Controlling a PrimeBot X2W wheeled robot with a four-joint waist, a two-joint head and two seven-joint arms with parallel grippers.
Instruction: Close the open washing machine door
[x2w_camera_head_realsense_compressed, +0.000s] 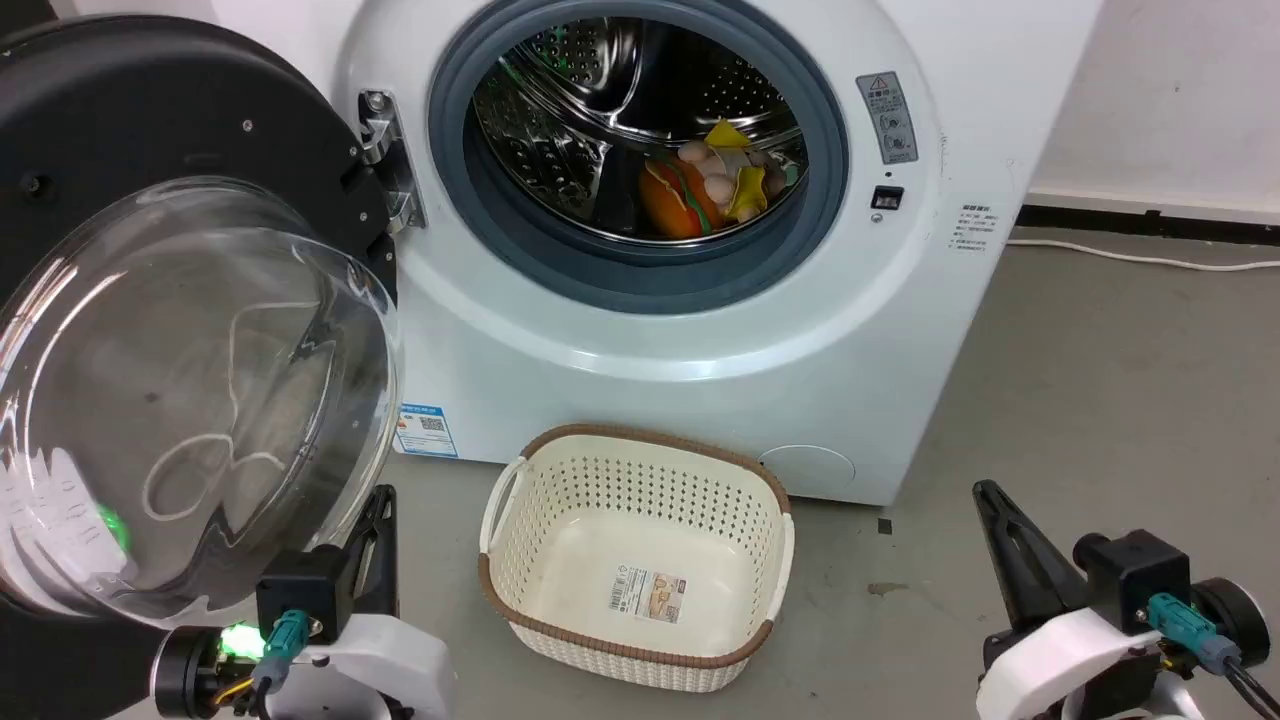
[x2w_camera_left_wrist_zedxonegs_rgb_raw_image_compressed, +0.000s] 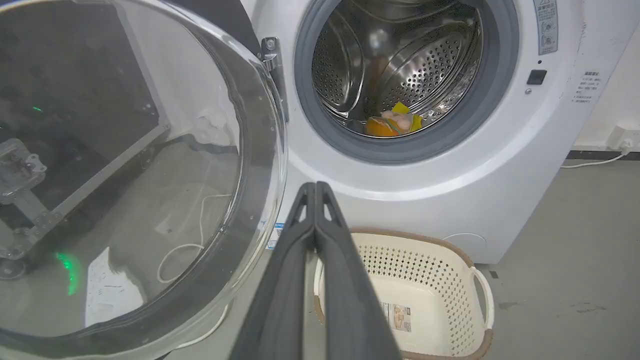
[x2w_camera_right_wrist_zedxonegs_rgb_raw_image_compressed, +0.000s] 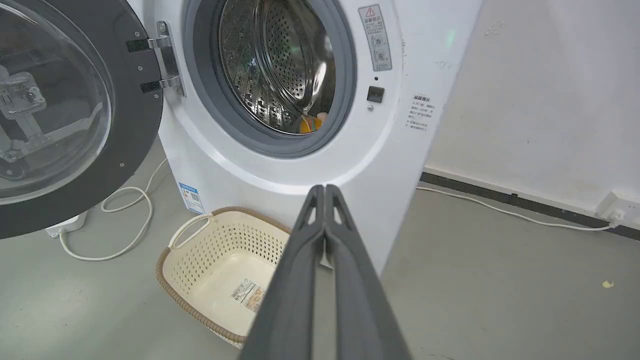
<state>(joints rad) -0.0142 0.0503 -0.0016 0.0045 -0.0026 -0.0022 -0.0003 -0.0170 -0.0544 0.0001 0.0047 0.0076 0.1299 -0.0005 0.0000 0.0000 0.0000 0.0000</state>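
Observation:
The white washing machine (x2w_camera_head_realsense_compressed: 680, 330) faces me with its steel drum exposed; colourful soft items (x2w_camera_head_realsense_compressed: 715, 185) lie inside. Its black-rimmed door (x2w_camera_head_realsense_compressed: 190, 380) with the bulging clear glass bowl stands swung wide open on the left, hung on a metal hinge (x2w_camera_head_realsense_compressed: 385, 160). The door also fills the left of the left wrist view (x2w_camera_left_wrist_zedxonegs_rgb_raw_image_compressed: 125, 175) and shows at the left edge of the right wrist view (x2w_camera_right_wrist_zedxonegs_rgb_raw_image_compressed: 60, 110). My left gripper (x2w_camera_head_realsense_compressed: 380, 495) is shut and empty, just below and right of the glass bowl. Over the floor at the lower right, my right gripper (x2w_camera_head_realsense_compressed: 985, 490) is shut and empty too.
A cream perforated basket (x2w_camera_head_realsense_compressed: 520, 560) stands empty on the grey floor before the machine, between my two grippers. A white cable (x2w_camera_right_wrist_zedxonegs_rgb_raw_image_compressed: 125, 215) loops on the floor behind the door. Another cable (x2w_camera_head_realsense_compressed: 1150, 260) runs along the wall at the right.

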